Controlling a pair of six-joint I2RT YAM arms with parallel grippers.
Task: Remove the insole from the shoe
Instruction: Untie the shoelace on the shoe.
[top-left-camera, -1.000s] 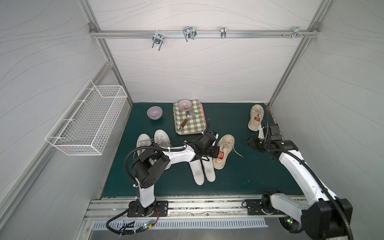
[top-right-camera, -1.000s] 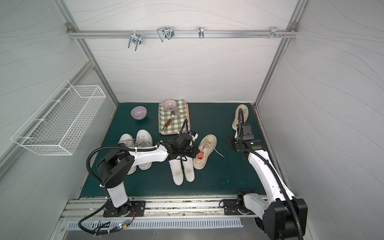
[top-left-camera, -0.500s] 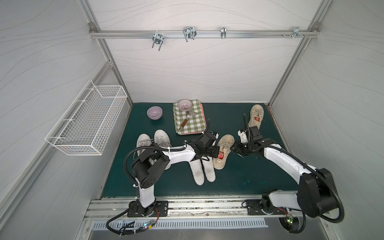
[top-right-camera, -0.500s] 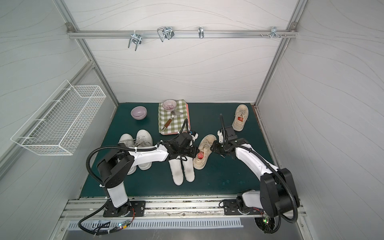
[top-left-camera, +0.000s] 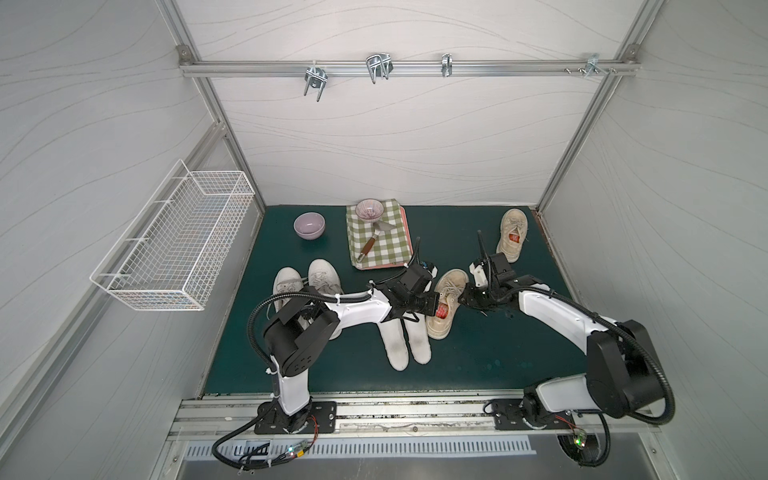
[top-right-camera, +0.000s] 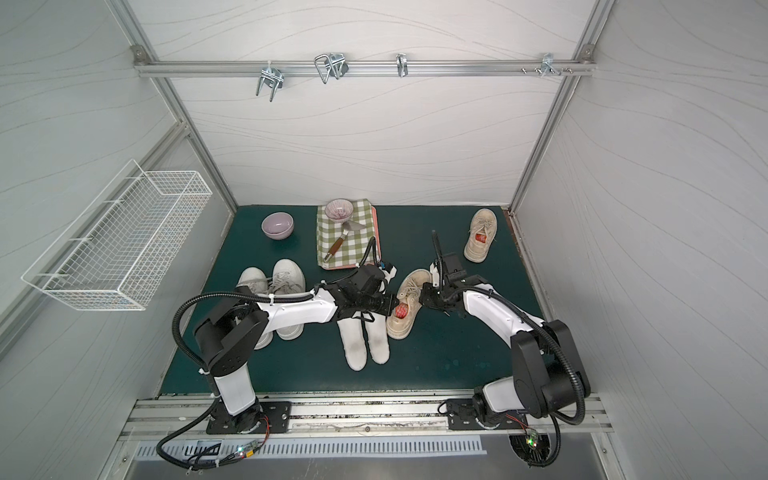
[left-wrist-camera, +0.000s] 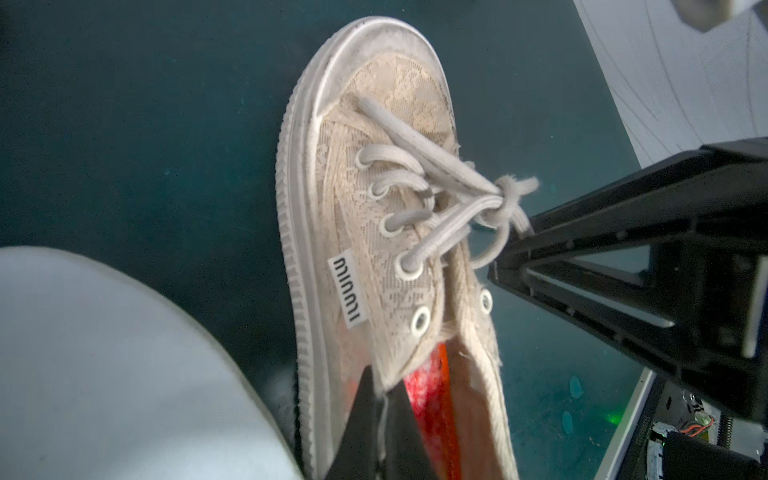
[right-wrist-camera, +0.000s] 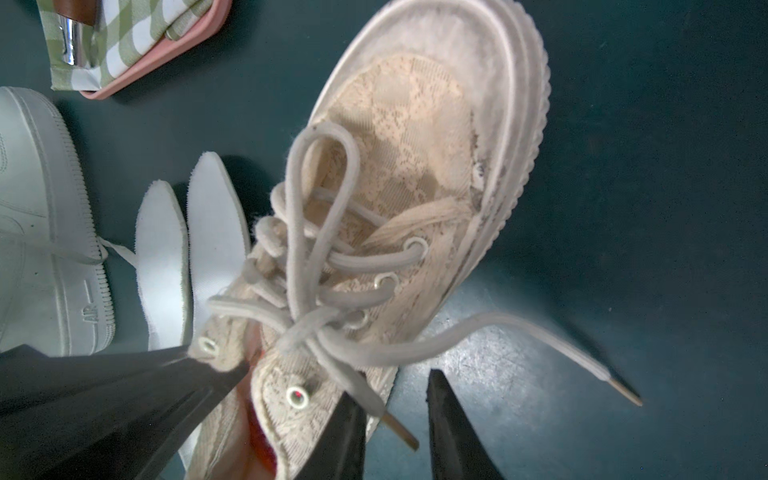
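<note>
A beige lace shoe (top-left-camera: 451, 291) (top-right-camera: 411, 291) lies mid-mat, toe toward the back. Its red-orange insole (top-left-camera: 442, 311) (left-wrist-camera: 428, 395) shows through the opening. My left gripper (top-left-camera: 432, 307) (left-wrist-camera: 384, 415) is shut on the shoe's collar edge on the side nearer the white insoles. My right gripper (top-left-camera: 467, 297) (right-wrist-camera: 395, 415) is at the shoe's other side, open with a narrow gap. One of its fingers (right-wrist-camera: 345, 432) lies against the shoe's (right-wrist-camera: 415, 166) side wall. A lace tip and bare mat sit in the gap.
Two white insoles (top-left-camera: 405, 340) lie beside the shoe, with a pair of white sneakers (top-left-camera: 307, 286) further left. A second beige shoe (top-left-camera: 513, 235) sits back right. A checked cloth (top-left-camera: 378, 245) with bowl and spatula, a purple bowl (top-left-camera: 309, 225) and a wire basket (top-left-camera: 174, 237) stand behind and left.
My right arm swung from near the back-right shoe over to the middle shoe, and its jaws narrowed. The left arm and the shoe stayed put.
</note>
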